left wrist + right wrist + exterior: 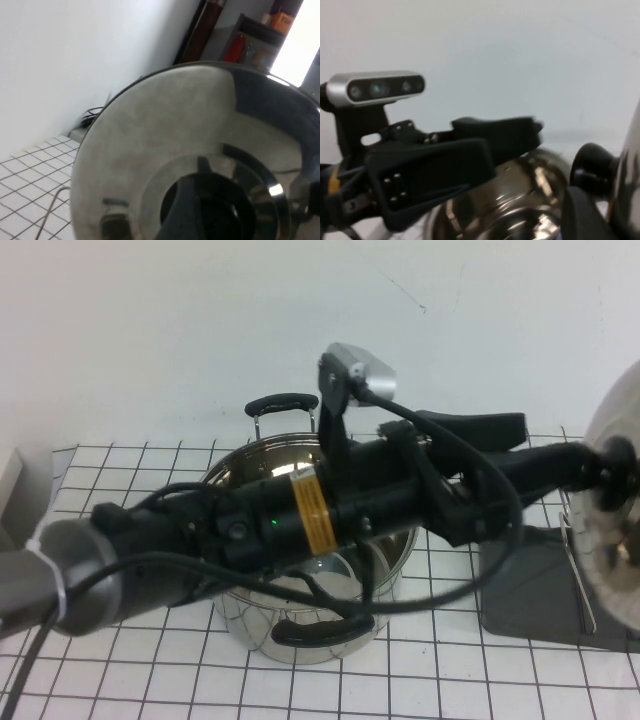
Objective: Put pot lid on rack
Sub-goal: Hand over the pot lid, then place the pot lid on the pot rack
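The pot lid (618, 540) hangs on edge at the far right, its black knob (612, 462) facing left, over the rack's wire loops (580, 575) and dark grey tray (525, 590). My left gripper (598, 464) reaches across the pot (250, 625) and is open near the knob. The left wrist view is filled by the lid's dome (150, 140) and its knob (210, 212). The right wrist view shows the knob (592, 165), the lid's edge (632, 165) and the pot (520, 215). My right gripper (582, 217) is out of the high view and shows as a dark blur beside the knob.
The deep steel pot stands mid-table with black handles at back (283, 402) and front (320, 632). The left arm (300, 515) spans above it. The checked cloth (130, 470) covers the table, with a white wall behind. A pale box edge (8, 485) sits at far left.
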### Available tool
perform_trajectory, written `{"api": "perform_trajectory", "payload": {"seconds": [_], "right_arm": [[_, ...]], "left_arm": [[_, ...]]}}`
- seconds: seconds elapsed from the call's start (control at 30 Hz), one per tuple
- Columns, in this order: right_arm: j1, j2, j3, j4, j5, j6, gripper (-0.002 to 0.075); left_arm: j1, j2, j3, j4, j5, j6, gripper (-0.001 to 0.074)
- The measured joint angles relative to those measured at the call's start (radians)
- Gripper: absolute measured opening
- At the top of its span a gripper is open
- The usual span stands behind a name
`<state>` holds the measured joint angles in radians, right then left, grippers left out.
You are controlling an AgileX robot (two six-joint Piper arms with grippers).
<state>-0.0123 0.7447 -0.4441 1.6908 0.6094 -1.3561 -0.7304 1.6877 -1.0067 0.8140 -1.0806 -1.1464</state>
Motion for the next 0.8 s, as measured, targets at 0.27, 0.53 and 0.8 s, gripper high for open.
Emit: {"api": "perform_trajectory", "payload": {"seconds": [0.27, 0.53, 0.8], "right_arm": [[0.0, 0.045, -0.106, 0.002, -0.125, -0.153, 0.0116], [0.0, 0.259, -0.138, -0.008, -0.142, -0.242, 0.0116], [0.0, 0.457, -0.148, 0.0, -0.103, -0.334, 0.0117]], "left_arm": [[0.174, -0.027, 0.0, 0.225, -0.051, -0.228, 0.0258], [0.27, -0.034, -0.002, 0.601, -0.084, -0.359, 0.0011], [0.271, -0.038, -0.002, 0.784, -0.092, -0.409, 0.0001]]}}
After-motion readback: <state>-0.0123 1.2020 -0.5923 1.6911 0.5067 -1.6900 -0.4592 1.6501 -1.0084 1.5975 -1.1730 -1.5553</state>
